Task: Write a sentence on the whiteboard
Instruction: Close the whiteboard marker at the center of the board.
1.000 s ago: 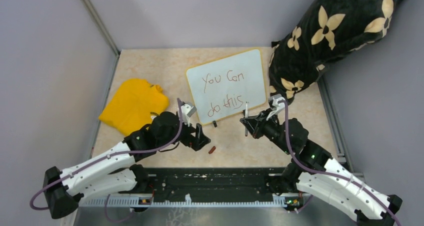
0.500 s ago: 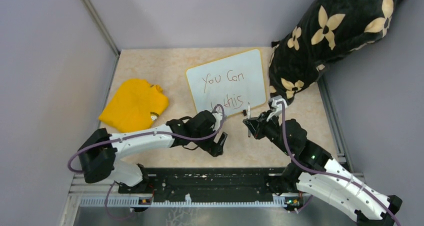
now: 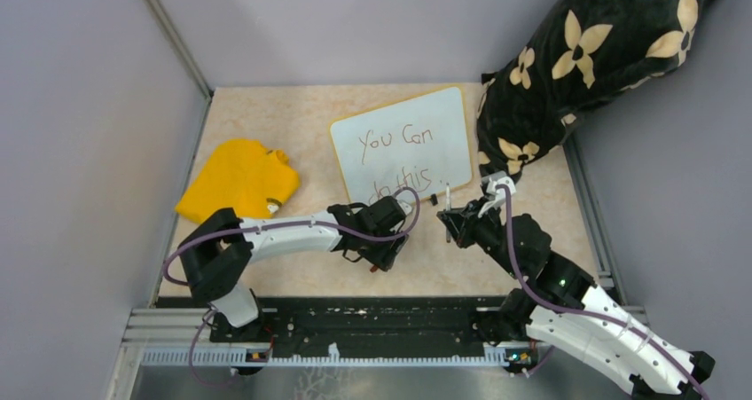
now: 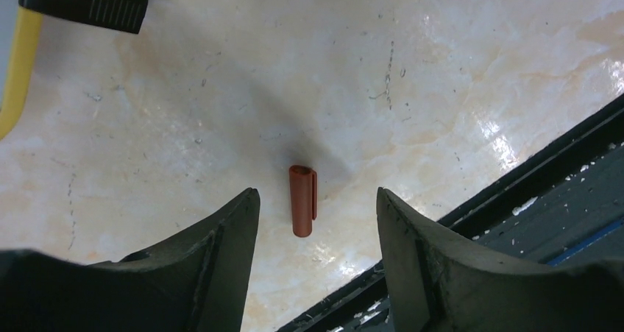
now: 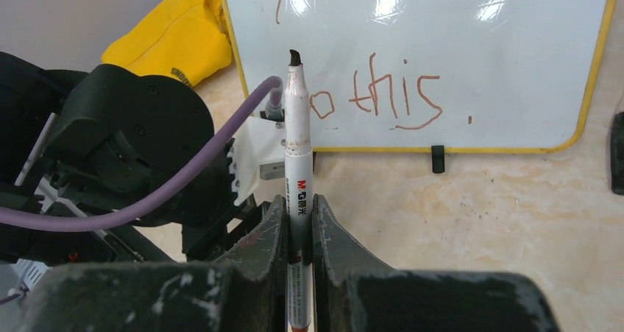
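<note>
The whiteboard [image 3: 448,116] lies at the table's back middle with the sentence [image 3: 396,139] "You Can / do this" in reddish-brown. My left gripper [image 3: 382,261] is open and empty, low over a red-brown marker cap [image 4: 302,210] that lies between its fingers [image 4: 235,229]. The left arm hides part of "do". My right gripper [image 3: 450,223] is shut on a white marker [image 5: 297,133], tip uncapped and pointing at the board's near edge [image 5: 515,149]. The word "this" [image 5: 390,96] shows in the right wrist view.
A yellow cloth [image 3: 238,185] lies left of the board. A black flowered pillow [image 3: 585,54] leans at the back right, just short of the board's right side. A black rail [image 3: 381,325] runs along the near edge. The board's yellow rim [image 4: 16,71] and black foot [image 4: 84,4] show top left.
My left arm has swung right and stretched out, bringing its open gripper over the cap. My right gripper has drifted slightly right, still holding the marker.
</note>
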Available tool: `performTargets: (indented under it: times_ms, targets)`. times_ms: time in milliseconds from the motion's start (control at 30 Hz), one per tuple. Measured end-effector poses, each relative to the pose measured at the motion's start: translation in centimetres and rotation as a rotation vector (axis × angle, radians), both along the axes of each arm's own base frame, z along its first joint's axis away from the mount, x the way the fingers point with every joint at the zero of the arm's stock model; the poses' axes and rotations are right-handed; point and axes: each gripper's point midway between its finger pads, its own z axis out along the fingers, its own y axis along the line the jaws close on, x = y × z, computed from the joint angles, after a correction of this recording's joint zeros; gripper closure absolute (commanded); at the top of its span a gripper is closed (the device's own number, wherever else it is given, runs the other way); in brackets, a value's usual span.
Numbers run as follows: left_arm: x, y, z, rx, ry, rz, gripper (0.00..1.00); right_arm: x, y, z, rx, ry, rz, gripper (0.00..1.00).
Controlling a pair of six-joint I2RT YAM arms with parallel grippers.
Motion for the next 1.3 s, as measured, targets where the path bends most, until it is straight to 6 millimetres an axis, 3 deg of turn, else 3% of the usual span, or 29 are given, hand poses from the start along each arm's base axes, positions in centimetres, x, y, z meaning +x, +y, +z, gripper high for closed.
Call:
performTargets:
  times_ms: [333, 633, 933, 1133, 1300]
  targets:
    - [0.1, -0.2, -1.6, 0.056, 0.030, 0.000, 0.45, 0.1, -0.1, 0.0, -0.007, -0.004, -0.004, 1.00]
    - [-0.1, 0.1, -1.9, 0.068, 0.043, 0.011, 0.52, 0.1, -0.1, 0.0, -0.007, -0.005, -0.007, 1.00]
    - [-0.1, 0.8, -2.2, 0.094, 0.045, 0.051, 0.64, 0.1, -0.2, 0.2, 0.001, -0.009, -0.008, 1.00]
    - [0.2, 1.2, -2.2, 0.108, 0.032, 0.096, 0.77, -0.1, -0.3, 0.6, 0.020, -0.020, -0.009, 1.00]
    - [0.7, 1.6, -2.2, 0.114, 0.013, 0.162, 0.81, -0.1, -0.4, 0.7, 0.027, -0.020, -0.009, 1.00]
